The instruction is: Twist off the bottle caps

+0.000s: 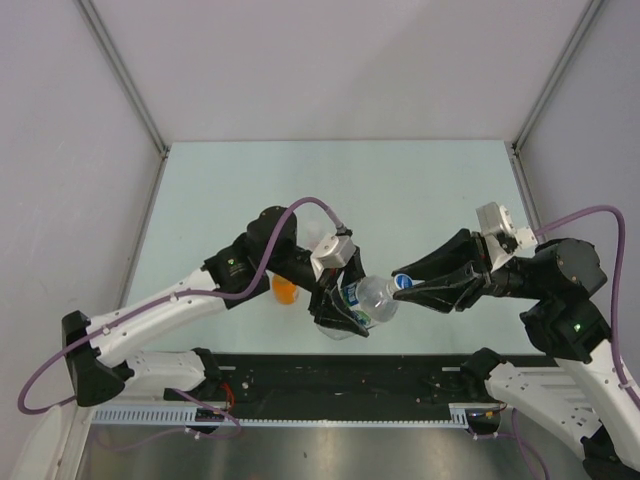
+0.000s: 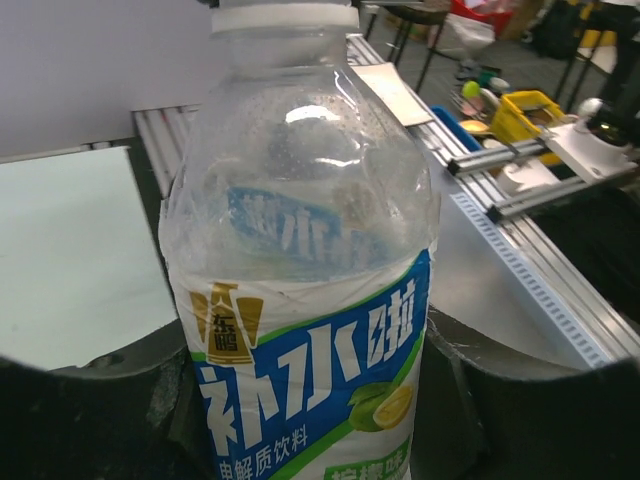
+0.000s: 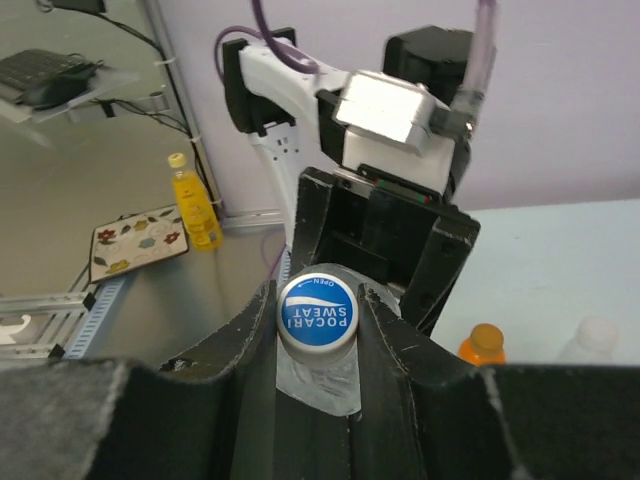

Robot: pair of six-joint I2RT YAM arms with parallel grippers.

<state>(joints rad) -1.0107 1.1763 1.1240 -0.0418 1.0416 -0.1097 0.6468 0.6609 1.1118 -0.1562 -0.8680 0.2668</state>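
Note:
My left gripper [image 1: 345,310] is shut on a clear bottle with a blue-white label [image 1: 365,298], held tilted above the table's near edge with its neck toward the right arm. In the left wrist view the bottle [image 2: 300,260] fills the frame between the black fingers [image 2: 530,400]. Its blue cap [image 3: 317,312] sits between the jaws of my right gripper [image 3: 317,300], which is shut on it [image 1: 404,283]. An orange bottle [image 1: 284,291] stands behind the left arm; its orange cap [image 3: 485,342] shows. A pale bottle top [image 3: 597,338] stands beside it.
The pale green table [image 1: 400,190] is walled on three sides. A black rail [image 1: 340,380] runs along the near edge between the arm bases. A yellow bottle [image 3: 195,205] stands off the table, outside the cell.

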